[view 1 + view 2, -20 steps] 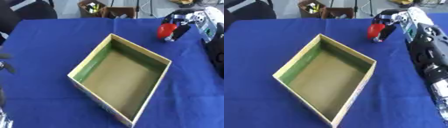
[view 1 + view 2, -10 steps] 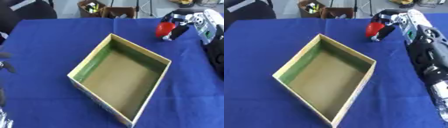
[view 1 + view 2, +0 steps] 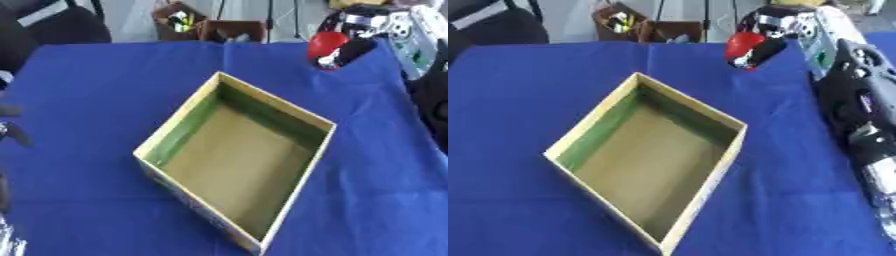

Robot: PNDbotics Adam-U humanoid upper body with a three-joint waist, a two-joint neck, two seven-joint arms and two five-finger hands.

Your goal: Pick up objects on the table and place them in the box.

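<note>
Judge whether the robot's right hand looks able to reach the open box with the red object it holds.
Probably yes: the right hand grips the red object just beyond the box, with only bare blue cloth between.

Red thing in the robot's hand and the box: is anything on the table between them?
No. Between the red object held in the right hand and the box, both eye views show only bare blue tablecloth.

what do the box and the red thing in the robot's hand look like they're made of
The box looks like matte cardboard: thin flat walls, tan floor, green inner lining. The red object, held by the right hand, looks smooth and rounded, perhaps plastic; the material is hard to confirm.
</note>
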